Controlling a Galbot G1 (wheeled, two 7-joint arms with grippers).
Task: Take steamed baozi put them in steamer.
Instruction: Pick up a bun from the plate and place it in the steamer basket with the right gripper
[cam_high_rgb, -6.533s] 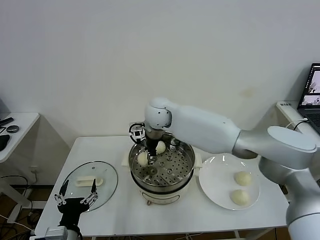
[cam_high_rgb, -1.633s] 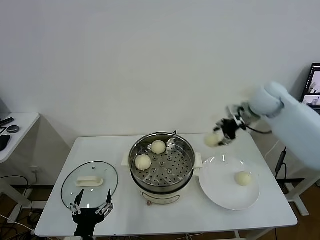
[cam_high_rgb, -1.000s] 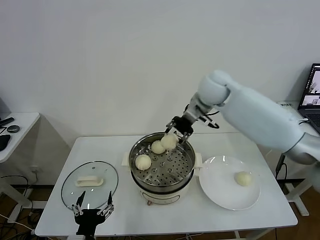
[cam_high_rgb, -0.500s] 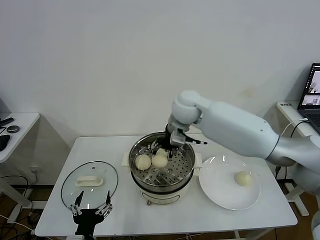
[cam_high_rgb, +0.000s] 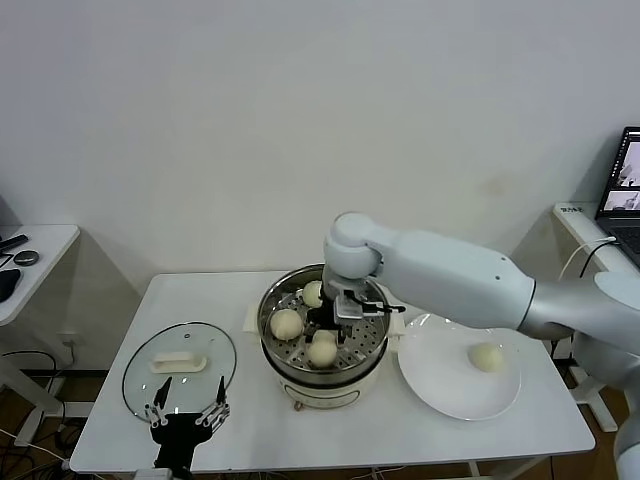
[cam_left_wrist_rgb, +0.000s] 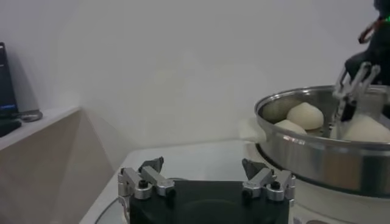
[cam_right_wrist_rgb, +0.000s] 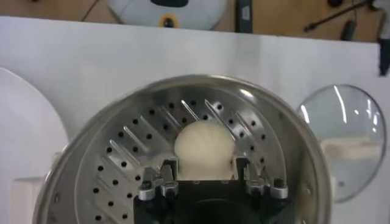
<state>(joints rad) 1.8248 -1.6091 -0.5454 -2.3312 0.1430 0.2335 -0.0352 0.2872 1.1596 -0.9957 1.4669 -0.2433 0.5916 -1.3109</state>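
Now | right gripper centre frame, clamped on 1 bun inside steamer | 2 buns apparently behind | left gripper lower left, spread wide | plate right holds 1 bun

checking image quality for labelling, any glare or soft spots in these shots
Head view: even light, the steamer rim shiny but its holes legible, soft shadows under the plate. Left wrist view: the left gripper up close looks soft, and the steamer wall carries a bright band. Right wrist view: highlights streak the steamer floor beside the baozi held by the right gripper, and the lid shows reflections.
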